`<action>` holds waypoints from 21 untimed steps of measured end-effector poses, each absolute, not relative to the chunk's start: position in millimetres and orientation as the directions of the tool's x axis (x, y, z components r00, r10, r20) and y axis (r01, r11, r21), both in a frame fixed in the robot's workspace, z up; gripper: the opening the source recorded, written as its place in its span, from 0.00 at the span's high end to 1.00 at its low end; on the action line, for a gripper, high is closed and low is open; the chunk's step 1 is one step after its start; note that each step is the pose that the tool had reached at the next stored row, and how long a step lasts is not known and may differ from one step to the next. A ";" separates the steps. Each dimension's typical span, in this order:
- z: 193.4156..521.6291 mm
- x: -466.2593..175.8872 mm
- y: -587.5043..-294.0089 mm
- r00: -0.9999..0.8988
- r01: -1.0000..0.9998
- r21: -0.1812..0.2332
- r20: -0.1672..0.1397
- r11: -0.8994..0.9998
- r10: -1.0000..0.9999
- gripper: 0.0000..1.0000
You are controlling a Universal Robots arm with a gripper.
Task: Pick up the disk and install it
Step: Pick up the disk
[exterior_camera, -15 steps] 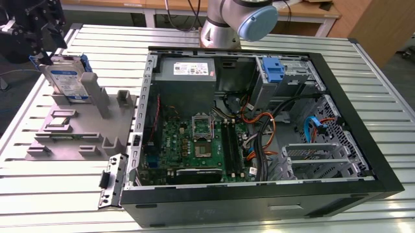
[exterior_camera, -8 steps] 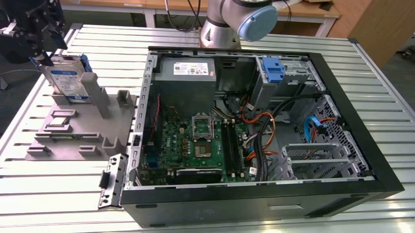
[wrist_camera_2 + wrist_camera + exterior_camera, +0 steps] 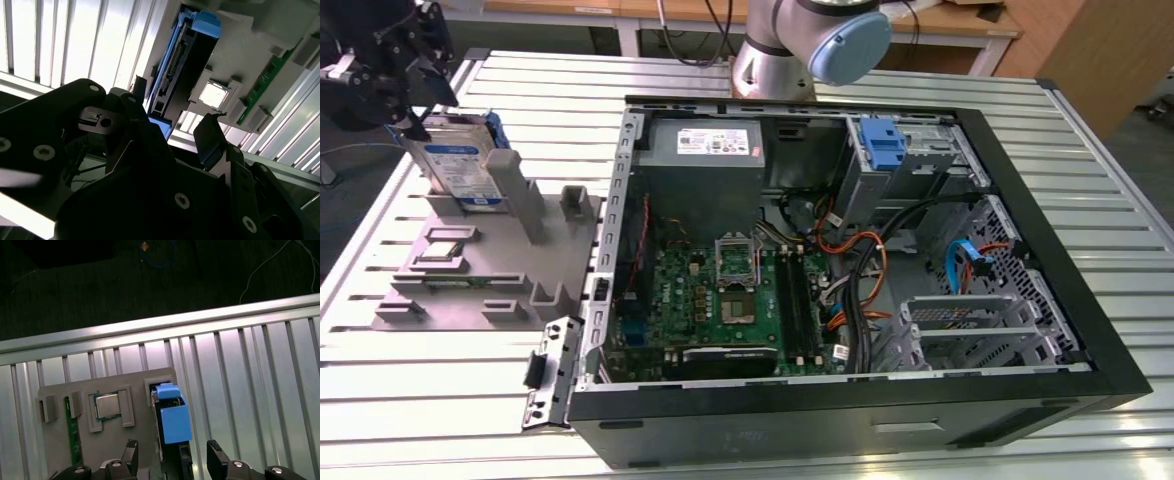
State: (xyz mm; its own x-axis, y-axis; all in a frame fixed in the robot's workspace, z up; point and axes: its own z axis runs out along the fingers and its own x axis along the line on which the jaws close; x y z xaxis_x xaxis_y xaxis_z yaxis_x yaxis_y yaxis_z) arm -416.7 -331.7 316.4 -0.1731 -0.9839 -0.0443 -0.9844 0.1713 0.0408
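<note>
Silver-metal disk: we see the flat rectangular disk [image 3: 460, 160], with its blue-and-white label and blue plastic rails, standing on edge in a slot of the holder. It is at the exterior view's left, outside the case. In the first wrist view the disk [image 3: 174, 422] shows end-on with a blue rail facing the camera; in the second wrist view the disk [image 3: 181, 60] shows its connector edge.
End effector: our black two-fingered end effector [image 3: 411, 120] hangs just above the disk's upper end. Its fingers [image 3: 131, 452] are spread apart and grip nothing. The disk's blue end lies between them in the first wrist view, and we cannot tell whether either finger touches it.
Holder: a grey plastic fixture block [image 3: 480, 265] lies flat on the tabletop, just beside the case. It also carries a square silver processor chip [image 3: 107, 406] in a recess and a green memory stick [image 3: 73, 435].
Tabletop: slatted aluminium tabletop [image 3: 1067, 130].
Case: a black open computer case [image 3: 1067, 330] lies on its side. We see inside it a green motherboard [image 3: 720, 300], a grey power-supply box with a white sticker [image 3: 707, 140] and a bare blue plastic bracket [image 3: 883, 140] in the drive cage.
Arm: a grey-and-blue arm joint [image 3: 807, 40] stands behind the case.
</note>
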 end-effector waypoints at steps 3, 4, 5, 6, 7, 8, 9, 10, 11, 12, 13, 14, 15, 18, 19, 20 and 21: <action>313.1 -416.7 -331.7 -0.160 -0.987 0.038 -0.046 0.158 -0.986 0.35; 312.2 -416.7 -331.7 -0.153 -0.988 0.038 -0.046 0.151 -0.987 0.35; 311.5 -416.8 -331.7 -0.145 -0.989 0.037 -0.046 0.143 -0.988 0.35; 311.0 -416.7 -331.7 -0.136 -0.990 0.037 -0.046 0.135 -0.990 0.35; 310.6 -416.7 -331.7 -0.128 -0.991 0.037 -0.046 0.127 -0.991 0.35; 310.3 -416.7 -331.7 -0.121 -0.992 0.037 -0.046 0.120 -0.992 0.35; 310.0 -416.8 -331.7 -0.114 -0.993 0.037 -0.046 0.113 -0.992 0.35; 309.7 -416.8 -331.7 -0.107 -0.994 0.037 -0.046 0.106 -0.993 0.35; 309.6 -416.7 -331.6 -0.101 -0.994 0.037 -0.046 0.099 -0.994 0.35; 309.5 -416.8 -331.6 -0.094 -0.995 0.037 -0.046 0.092 -0.995 0.35; 309.3 -416.7 -331.6 -0.087 -0.996 0.037 -0.046 0.086 -0.995 0.35; 309.2 -416.8 -331.6 -0.081 -0.996 0.037 -0.046 0.079 -0.996 0.35; 309.2 -416.8 -331.6 -0.077 -0.996 0.037 -0.046 0.076 -0.996 0.35; 309.2 -416.7 -331.5 -0.076 -0.997 0.037 -0.046 0.075 -0.996 0.35; 309.2 -416.7 -331.5 -0.076 -0.997 0.037 -0.046 0.075 -0.996 0.35; 309.1 -416.7 -331.5 -0.076 -0.997 0.037 -0.046 0.074 -0.996 0.35; 308.9 -416.7 -331.5 -0.072 -0.997 0.037 -0.046 0.070 -0.996 0.35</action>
State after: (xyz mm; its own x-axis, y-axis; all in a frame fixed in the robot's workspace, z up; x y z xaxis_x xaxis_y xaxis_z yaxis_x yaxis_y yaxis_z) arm -416.7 -331.5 308.9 -0.0719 -0.9963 -0.0462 -0.9968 0.0702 0.0372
